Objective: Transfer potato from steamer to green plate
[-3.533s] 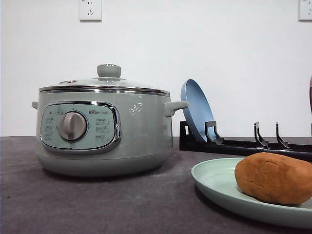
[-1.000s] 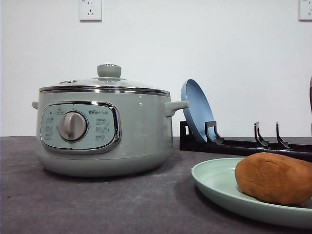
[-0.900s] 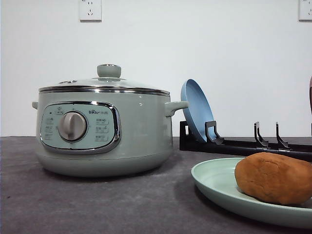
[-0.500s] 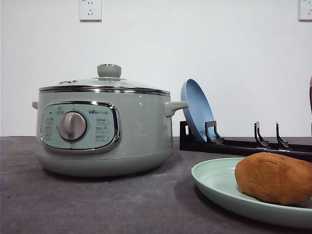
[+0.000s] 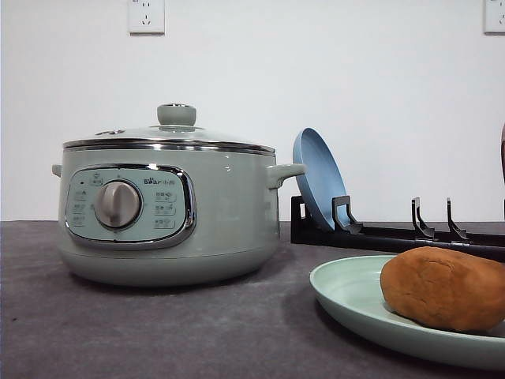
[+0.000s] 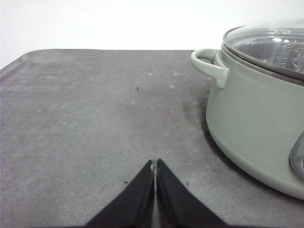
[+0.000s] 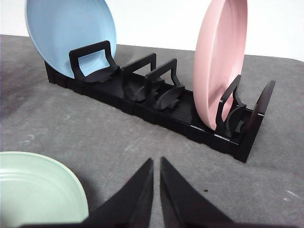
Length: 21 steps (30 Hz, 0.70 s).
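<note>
The orange-brown potato [image 5: 444, 287] lies on the pale green plate [image 5: 347, 297] at the front right of the table. The sage-green steamer [image 5: 170, 207] stands at left with its glass lid and green knob [image 5: 176, 114] on. Part of the steamer [image 6: 259, 114] and its side handle appear in the left wrist view, off to one side of my left gripper [image 6: 155, 164], which is shut with nothing in it above bare grey table. My right gripper [image 7: 156, 161] has its fingers almost together and empty, with the green plate's rim [image 7: 57, 185] beside it.
A black dish rack [image 5: 394, 233] stands behind the green plate, holding an upright blue plate [image 5: 318, 178]. The right wrist view shows the same rack [image 7: 156, 107] with the blue plate [image 7: 71, 35] and a pink plate [image 7: 221, 57]. A white wall closes the back.
</note>
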Each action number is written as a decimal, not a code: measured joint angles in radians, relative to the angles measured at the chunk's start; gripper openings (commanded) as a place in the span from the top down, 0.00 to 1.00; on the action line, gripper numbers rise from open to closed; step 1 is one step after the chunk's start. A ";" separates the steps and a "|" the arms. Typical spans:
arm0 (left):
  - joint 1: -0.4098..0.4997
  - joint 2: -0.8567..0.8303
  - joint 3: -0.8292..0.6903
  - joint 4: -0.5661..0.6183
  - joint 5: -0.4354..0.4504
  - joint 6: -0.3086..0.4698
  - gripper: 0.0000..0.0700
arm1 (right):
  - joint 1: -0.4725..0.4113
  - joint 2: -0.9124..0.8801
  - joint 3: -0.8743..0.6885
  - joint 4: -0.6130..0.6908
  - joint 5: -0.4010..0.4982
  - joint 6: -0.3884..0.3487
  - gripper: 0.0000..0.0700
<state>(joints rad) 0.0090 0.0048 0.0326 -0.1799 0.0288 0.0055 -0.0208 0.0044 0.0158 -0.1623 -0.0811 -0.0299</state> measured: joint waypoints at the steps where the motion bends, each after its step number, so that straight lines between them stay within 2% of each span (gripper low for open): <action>1: 0.000 0.000 0.000 0.000 0.000 0.000 1.00 | 0.000 0.000 0.000 0.000 0.000 0.000 0.98; 21: 0.000 0.000 0.000 0.000 0.000 0.000 1.00 | 0.000 0.000 0.000 0.000 0.000 0.000 0.98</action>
<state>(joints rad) 0.0090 0.0048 0.0326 -0.1799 0.0288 0.0051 -0.0208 0.0044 0.0158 -0.1623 -0.0811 -0.0299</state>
